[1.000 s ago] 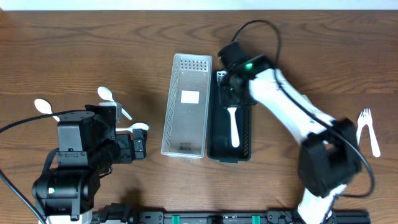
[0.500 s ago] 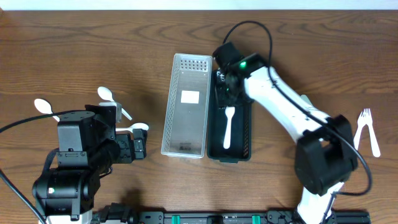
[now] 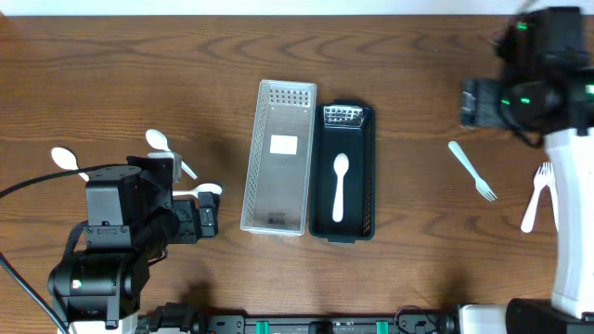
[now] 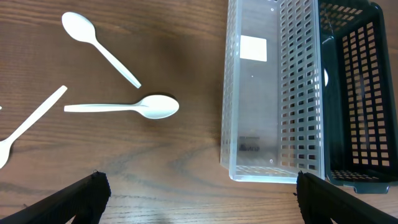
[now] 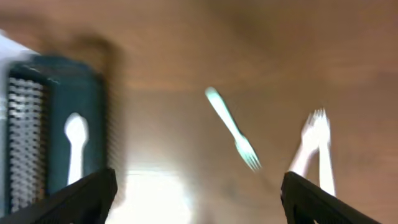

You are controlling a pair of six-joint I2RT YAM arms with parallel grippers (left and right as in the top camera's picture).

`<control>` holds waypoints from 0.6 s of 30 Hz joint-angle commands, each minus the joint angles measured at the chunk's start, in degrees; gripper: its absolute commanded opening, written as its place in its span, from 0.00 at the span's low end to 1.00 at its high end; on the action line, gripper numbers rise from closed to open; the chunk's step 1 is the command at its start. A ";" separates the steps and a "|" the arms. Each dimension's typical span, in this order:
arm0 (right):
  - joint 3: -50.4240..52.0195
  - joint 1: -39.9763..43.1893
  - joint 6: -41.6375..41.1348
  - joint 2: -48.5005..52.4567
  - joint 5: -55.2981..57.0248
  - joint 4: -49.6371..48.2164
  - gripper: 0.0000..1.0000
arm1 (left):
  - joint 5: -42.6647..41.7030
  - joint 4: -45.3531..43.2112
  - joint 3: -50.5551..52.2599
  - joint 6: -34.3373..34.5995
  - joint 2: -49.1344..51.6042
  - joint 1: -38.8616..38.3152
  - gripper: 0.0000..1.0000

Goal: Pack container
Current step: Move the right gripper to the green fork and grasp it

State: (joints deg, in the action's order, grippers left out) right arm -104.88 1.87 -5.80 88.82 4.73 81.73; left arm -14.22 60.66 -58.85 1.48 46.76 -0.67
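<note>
A black slotted container (image 3: pixel 364 176) stands beside a clear container (image 3: pixel 278 158) at mid-table. One white spoon (image 3: pixel 340 186) lies lengthwise inside the black container; the clear container holds no cutlery. My right gripper (image 3: pixel 470 104) hangs open and empty at the far right, above the bare table, near a pale fork (image 3: pixel 471 170). In the blurred right wrist view its open jaws (image 5: pixel 196 199) frame that fork (image 5: pixel 233 127), with the black container (image 5: pixel 93 112) to the left. My left gripper (image 4: pixel 199 202) is open and empty, left of the clear container (image 4: pixel 273 93).
Four white spoons (image 4: pixel 99 46) (image 4: pixel 127 107) (image 4: pixel 28 127) lie loose on the left of the table, close to my left gripper. Two more white forks (image 3: pixel 538 193) lie together near the right edge, under my right arm.
My right gripper opened, left the spoon lying in the black container, and swung away to the far right. The left arm has not moved.
</note>
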 commanded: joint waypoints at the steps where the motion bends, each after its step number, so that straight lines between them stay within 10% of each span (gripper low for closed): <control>1: 0.79 6.34 0.35 0.20 -0.17 2.58 0.88 | 0.09 0.15 -0.74 -0.35 -0.04 -0.11 0.98; 18: 31.54 16.81 31.67 5.05 -3.08 -21.22 0.92 | 0.09 0.17 -0.74 -0.33 -0.04 -0.11 0.98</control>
State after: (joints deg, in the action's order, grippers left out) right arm -76.12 18.41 18.98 91.72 3.75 62.35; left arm -14.22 60.66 -58.85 1.48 46.76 -0.67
